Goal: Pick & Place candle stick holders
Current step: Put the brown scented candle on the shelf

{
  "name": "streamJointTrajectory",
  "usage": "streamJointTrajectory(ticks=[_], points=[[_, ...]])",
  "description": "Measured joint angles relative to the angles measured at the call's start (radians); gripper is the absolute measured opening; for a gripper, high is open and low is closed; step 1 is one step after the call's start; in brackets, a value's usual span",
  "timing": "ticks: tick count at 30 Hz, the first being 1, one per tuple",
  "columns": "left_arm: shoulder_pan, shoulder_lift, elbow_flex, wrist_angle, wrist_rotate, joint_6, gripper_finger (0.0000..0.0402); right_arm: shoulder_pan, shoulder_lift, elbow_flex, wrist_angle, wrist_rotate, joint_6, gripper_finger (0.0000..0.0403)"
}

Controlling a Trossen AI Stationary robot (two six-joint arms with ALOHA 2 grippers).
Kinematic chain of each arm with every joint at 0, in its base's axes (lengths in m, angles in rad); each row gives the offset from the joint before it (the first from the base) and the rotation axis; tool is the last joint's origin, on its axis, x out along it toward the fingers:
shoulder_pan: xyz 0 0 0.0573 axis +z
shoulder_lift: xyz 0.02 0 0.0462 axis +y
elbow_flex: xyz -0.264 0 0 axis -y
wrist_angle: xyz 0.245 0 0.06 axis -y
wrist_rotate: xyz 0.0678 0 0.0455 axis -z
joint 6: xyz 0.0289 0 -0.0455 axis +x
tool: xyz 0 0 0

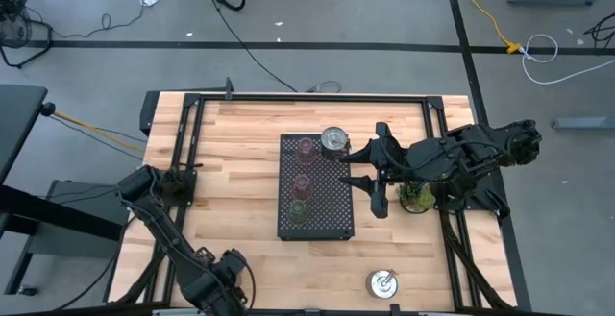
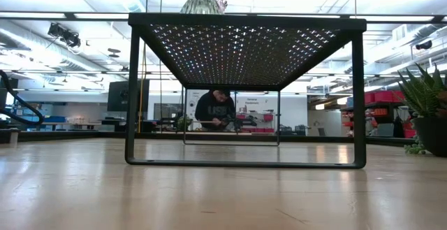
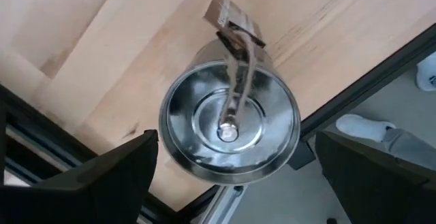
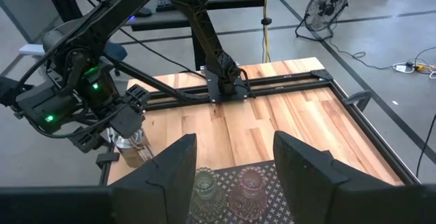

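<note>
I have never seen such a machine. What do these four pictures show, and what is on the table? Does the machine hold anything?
Two dark robot arms work at a wooden table. One picture looks down from above, one looks level across the tabletop, and two come from cameras on the arms' wrists. A black tray carries three glass holders and one silver holder. A second silver holder and a plant stand beside it. The left tool is open above a third silver holder. The right tool is open and holds nothing.

Bare tabletop (image 1: 240,143) left of tray (image 1: 327,215)
</note>
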Motion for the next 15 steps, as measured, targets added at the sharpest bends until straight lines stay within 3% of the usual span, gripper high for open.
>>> streamJointTrajectory(ticks=[15], points=[[0.0, 0.0, 0.0, 0.018, -0.003, 0.002, 0.0397, 0.0, 0.0, 0.0, -0.002, 0.0, 0.0, 0.0197]])
